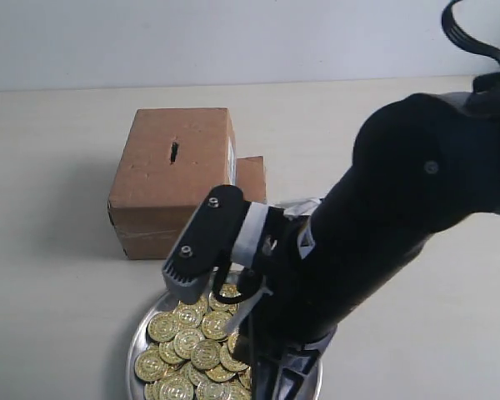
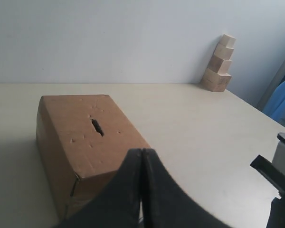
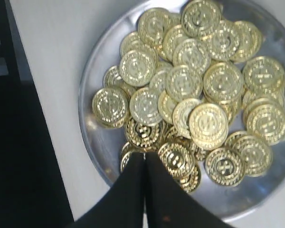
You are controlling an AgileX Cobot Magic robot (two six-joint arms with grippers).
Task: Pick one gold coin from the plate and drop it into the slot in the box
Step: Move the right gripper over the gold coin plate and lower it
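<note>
The pick is the step in hand, and by the look of it no coin is taken yet. The right gripper (image 3: 144, 159) hangs over the plate (image 3: 96, 147) with its jaws pressed flat together and nothing visible between them. Its tip is above the side of the heap of gold coins (image 3: 199, 90) that lies close to the plate's rim. The plate sits close against the edge of the worktop (image 1: 58, 292) nearest the exterior camera. The box (image 1: 171, 187) stands near it, toward the far edge, with the slot (image 1: 174, 152) in its top face uncovered. The left gripper (image 2: 142, 154) is likewise closed on nothing, held off the box's end and looking along its top. A stack of wooden blocks (image 2: 220, 64) stands near a far corner.

Next, I judge, the right jaws must part, come down astride a single coin and close on its rim. The coins overlap thickly, so one lying uppermost or tilted is the better choice; a flat one on bare metal would likely slip. After that comes the lift and the carry to the slot, coin edge in line with it
</note>
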